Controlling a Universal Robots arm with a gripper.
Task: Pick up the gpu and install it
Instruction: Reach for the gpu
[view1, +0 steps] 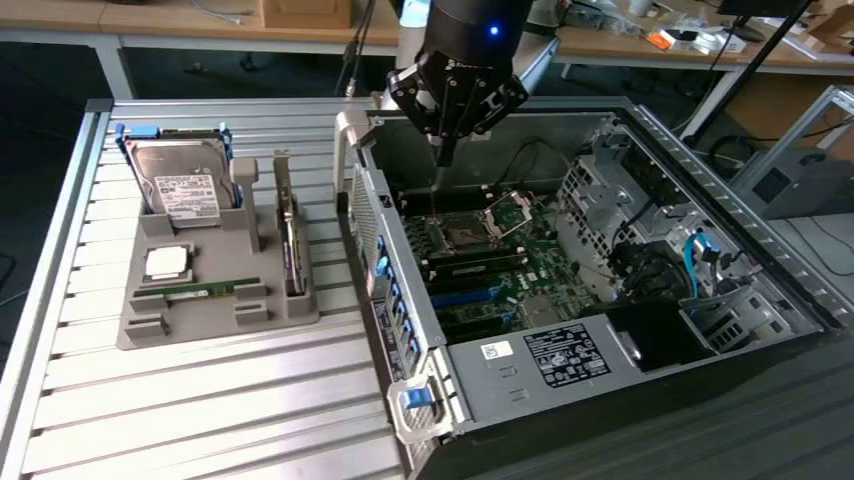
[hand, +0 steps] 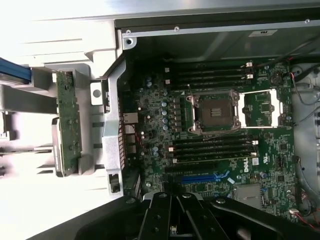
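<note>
The gpu (view1: 288, 235) stands on edge in a slot of the grey holder (view1: 147, 325) on the slatted table, at the exterior view's left of the open computer case (view1: 400, 300). It is a thin card with a silver bracket at its far end. In the wrist view the gpu (hand: 67, 122) lies outside the case wall, seen from above. My gripper (view1: 441, 160) hangs above the case over the motherboard (view1: 487, 250), fingers shut together with nothing between them. The black gripper (hand: 175, 222) fingers sit over the board's slot area.
The holder also carries a silver hard drive (view1: 180, 185), a processor chip (view1: 167, 262) and a green RAM stick (view1: 200, 290). Inside the case are an open CPU socket (hand: 215, 112), a blue slot (hand: 200, 177), drive cages and cables (view1: 694, 260).
</note>
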